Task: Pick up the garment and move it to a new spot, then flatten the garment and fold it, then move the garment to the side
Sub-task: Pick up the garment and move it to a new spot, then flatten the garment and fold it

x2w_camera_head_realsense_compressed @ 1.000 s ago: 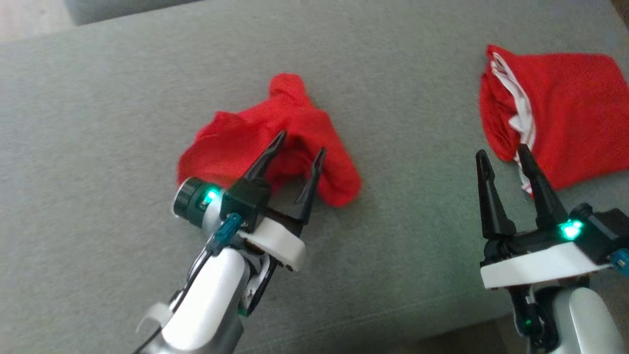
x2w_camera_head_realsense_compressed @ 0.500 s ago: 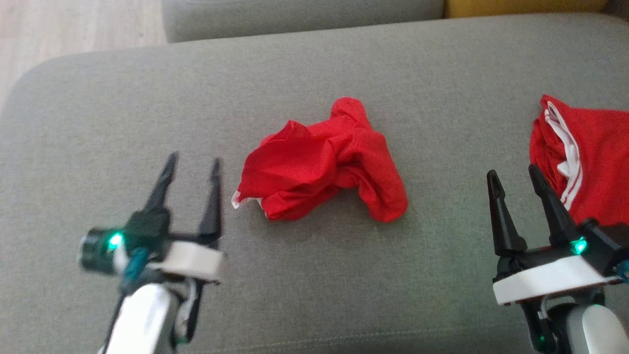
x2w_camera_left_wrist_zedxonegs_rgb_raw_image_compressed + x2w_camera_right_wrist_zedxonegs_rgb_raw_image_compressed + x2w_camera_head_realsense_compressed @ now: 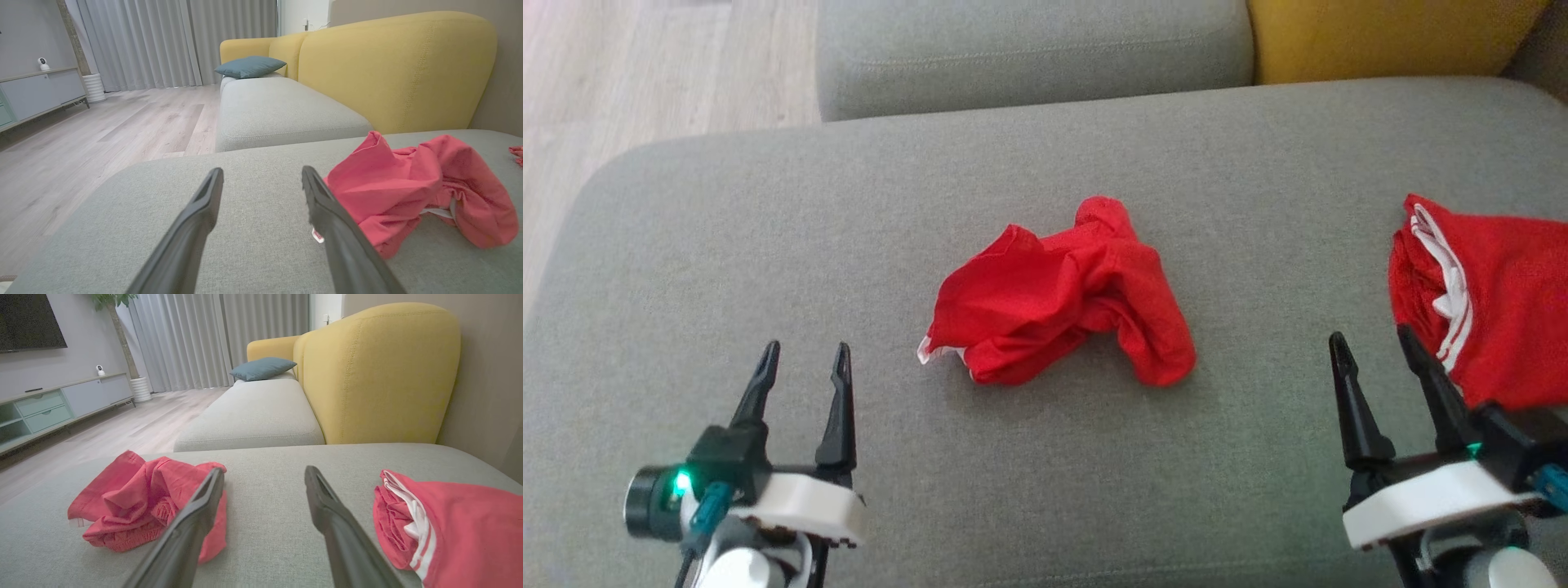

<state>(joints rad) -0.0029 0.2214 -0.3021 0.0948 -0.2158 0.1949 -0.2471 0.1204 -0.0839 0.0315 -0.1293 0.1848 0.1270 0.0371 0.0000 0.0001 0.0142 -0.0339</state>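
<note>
While the left end effector (image 3: 805, 353) and right end effector (image 3: 1368, 339) hang open and empty over the near edge of the grey seat cushion (image 3: 768, 245), the crumpled red garment (image 3: 1054, 302) lies at the cushion's middle, its long axis running side to side. A folded red garment (image 3: 1503, 310) with white stripes lies at the cushion's right end.

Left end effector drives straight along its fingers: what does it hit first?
Likely just bare grey cushion. The left end effector points past the left of the crumpled red garment, with a clear gap between them. Whether it would graze the cushion or clear it is hard to judge.
</note>
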